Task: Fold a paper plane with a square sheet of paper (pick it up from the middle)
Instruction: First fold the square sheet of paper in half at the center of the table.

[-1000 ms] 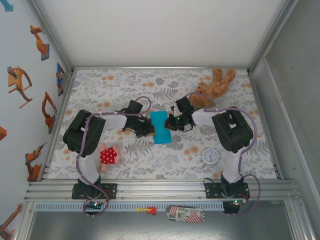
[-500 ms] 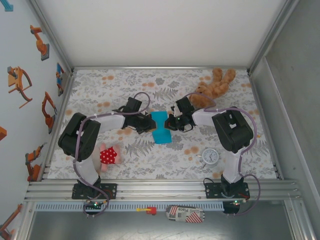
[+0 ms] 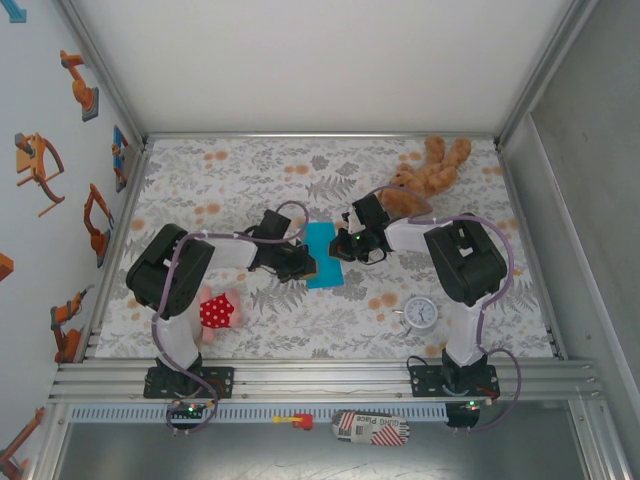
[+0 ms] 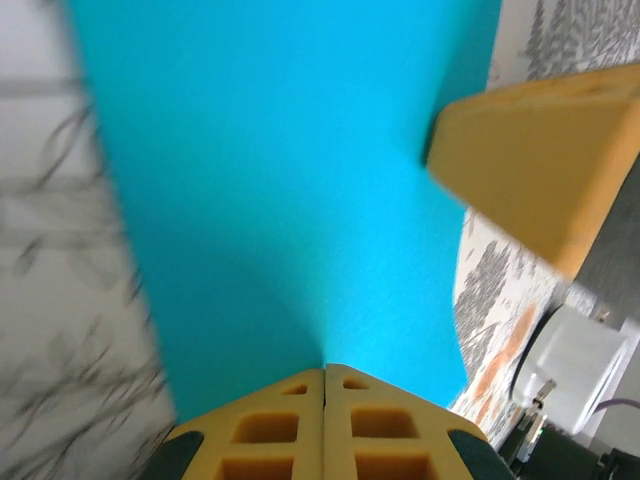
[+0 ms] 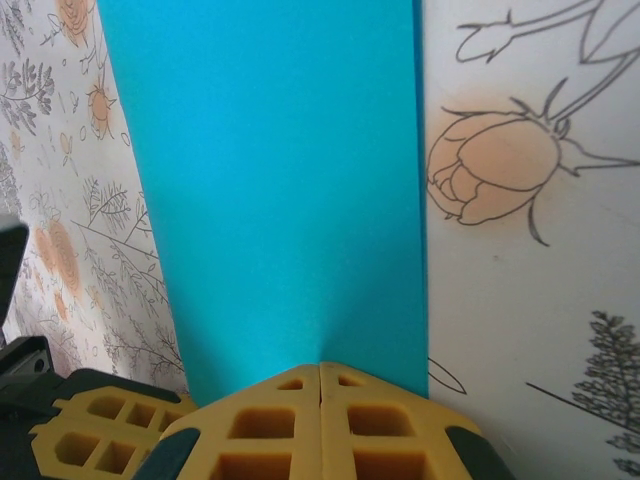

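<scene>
The sheet of paper (image 3: 322, 254) lies flat near the middle of the surface (image 3: 250, 170) as a narrow upright oblong, so it looks already doubled over once. The left pincer (image 3: 303, 265) sits at its left long edge, toward the near end, and the right pincer (image 3: 340, 246) at its right long edge, toward the far end. Both are clenched, their yellow tips meeting on or just at the paper. Whether either has a layer nipped between its tips cannot be told. The step looks like flattening or setting a fold. To do it well, one pincer should pin the paper in place while the other runs along the folded edge from the middle outward, pressing lightly so the thin sheet neither slides on the flowered cloth nor wrinkles. The layers' edges should stay aligned before the crease is sharpened. The teddy bear (image 3: 425, 172) at the far right corner and the clock (image 3: 421, 313) near the right front are well apart from the work.
</scene>
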You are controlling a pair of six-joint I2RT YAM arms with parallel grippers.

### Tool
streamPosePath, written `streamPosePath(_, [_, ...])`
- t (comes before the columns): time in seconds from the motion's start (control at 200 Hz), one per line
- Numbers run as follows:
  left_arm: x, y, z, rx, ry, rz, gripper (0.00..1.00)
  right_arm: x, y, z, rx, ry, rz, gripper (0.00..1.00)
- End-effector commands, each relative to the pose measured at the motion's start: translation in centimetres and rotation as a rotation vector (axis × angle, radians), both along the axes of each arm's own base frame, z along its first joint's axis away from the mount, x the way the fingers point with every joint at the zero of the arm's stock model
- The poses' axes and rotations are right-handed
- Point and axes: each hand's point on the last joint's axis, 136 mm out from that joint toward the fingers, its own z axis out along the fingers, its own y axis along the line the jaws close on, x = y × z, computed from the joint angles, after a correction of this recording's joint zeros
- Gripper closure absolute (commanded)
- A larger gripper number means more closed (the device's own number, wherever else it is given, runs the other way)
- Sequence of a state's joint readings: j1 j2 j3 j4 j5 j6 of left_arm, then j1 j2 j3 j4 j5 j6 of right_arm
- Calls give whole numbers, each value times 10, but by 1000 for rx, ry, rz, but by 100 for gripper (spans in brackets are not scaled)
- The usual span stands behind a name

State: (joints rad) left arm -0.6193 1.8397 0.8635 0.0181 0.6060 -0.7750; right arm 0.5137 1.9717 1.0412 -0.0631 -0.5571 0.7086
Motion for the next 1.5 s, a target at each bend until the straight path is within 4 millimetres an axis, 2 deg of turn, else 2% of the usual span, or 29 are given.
streamPosePath(0.0, [-37,50,-31,161,115,22,98,-86,-109,-116,-529,317,-78,100])
streamPosePath(0.07, [-34,60,-24,157,95,49,98,-86,-109,-116,-530,318,-78,100])
streamPosePath(0.15, [-22,58,-3,122,37,69,98,-85,-109,-117,-527,317,-78,100])
streamPosePath(0.24, [-6,43,25,60,-42,68,98,-85,-108,-118,-526,319,-79,100])
streamPosePath(0.33, [4,19,43,7,-92,48,98,-85,-108,-117,-525,318,-80,100])
streamPosePath(0.386, [6,5,45,-11,-93,29,98,-84,-108,-117,-525,317,-82,100])
streamPosePath(0.461, [6,-10,38,-15,-74,9,98,-84,-108,-117,-523,317,-84,100])
streamPosePath(0.596, [-2,-19,15,22,-13,-13,98,-85,-108,-117,-522,318,-85,100])
streamPosePath(0.751, [-20,-9,-7,67,37,-30,98,-85,-109,-117,-522,318,-85,100])
streamPosePath(0.946, [-62,39,-32,216,99,-51,99,-84,-108,-117,-516,315,-92,100])
streamPosePath(1.037, [-75,56,-35,255,101,-45,99,-84,-106,-116,-508,316,-94,100])
streamPosePath(1.127, [-76,63,-25,267,67,-37,98,-82,-104,-112,-494,305,-98,100])
streamPosePath(1.247, [-55,56,7,232,-40,-10,98,-68,-93,-96,-440,262,-116,100])
streamPosePath(1.322, [-36,46,32,194,-128,13,98,-53,-77,-77,-368,211,-133,100])
streamPosePath(1.397, [-18,39,53,166,-210,41,97,-32,-56,-47,-267,140,-145,100])
streamPosePath(1.492, [0,33,67,143,-258,90,90,-2,-32,5,-145,23,-154,99])
